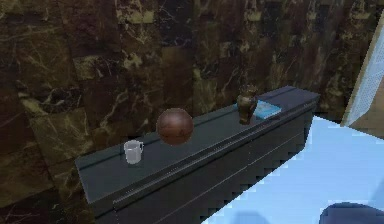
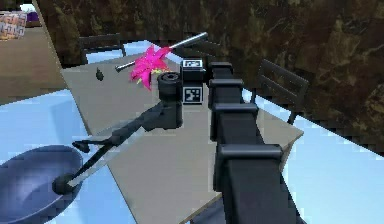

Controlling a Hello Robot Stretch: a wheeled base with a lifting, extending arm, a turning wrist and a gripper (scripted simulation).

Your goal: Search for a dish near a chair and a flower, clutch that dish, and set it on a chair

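Note:
A dark blue round dish (image 2: 30,190) hangs at the far end of my gripper (image 2: 70,166), beyond the table's near-left edge and above the light blue floor, so the gripper holds it. Its rim also shows at the forward view's bottom right as a dark round dish (image 1: 352,213). My arm (image 2: 240,150) reaches over the grey-brown table (image 2: 150,170). A pink flower (image 2: 151,65) and a grey metal bat lie on the table past the gripper body. Dark chairs stand at the table's far side (image 2: 101,44) and at its right side (image 2: 281,85).
Ahead, a long dark sideboard (image 1: 200,165) stands against a dark marble wall, bearing a brown ball (image 1: 175,125), a glass mug (image 1: 133,151) and a blue item (image 1: 267,112). A small dark object (image 2: 98,75) sits on the table. Light blue floor lies on the right.

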